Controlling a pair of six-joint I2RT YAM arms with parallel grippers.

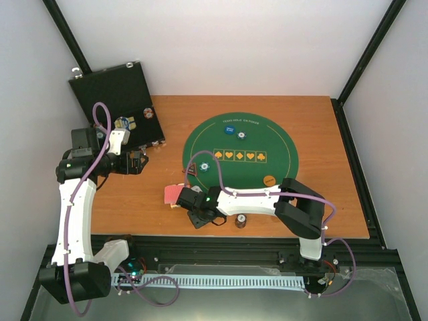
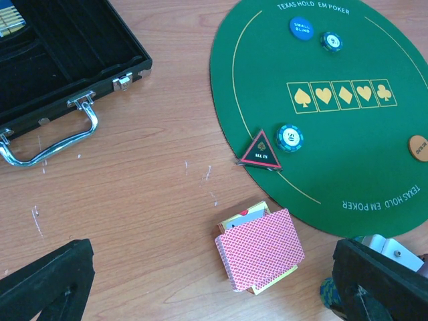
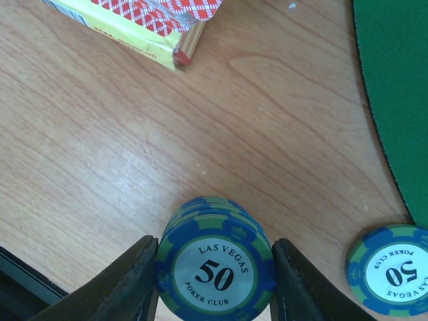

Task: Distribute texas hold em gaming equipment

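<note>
The right gripper (image 3: pixel 215 242) has its two dark pads against opposite rims of a short stack of blue-and-green striped "50" poker chips (image 3: pixel 215 275), so it looks clamped on that stack, which stands on the wooden table (image 3: pixel 120 154) just off the edge of the round green felt poker mat (image 3: pixel 394 87). I judge the step to be setting this stack down on the table beside the mat. The next move calls for a gentle release, so the chips do not shear apart or knock the single matching chip (image 3: pixel 391 271) lying near. The stack holds several chips; their number cannot be told. One box with red-backed playing cards (image 2: pixel 261 251) lies beyond it. On the mat are two teal chips (image 2: pixel 289 138), one blue round button (image 2: pixel 301 27), one orange round button (image 2: pixel 419 147) and one dark triangular marker (image 2: pixel 259 150). The left gripper (image 1: pixel 138 162) hangs wide apart and empty beside the open black case (image 2: pixel 60 60).
</note>
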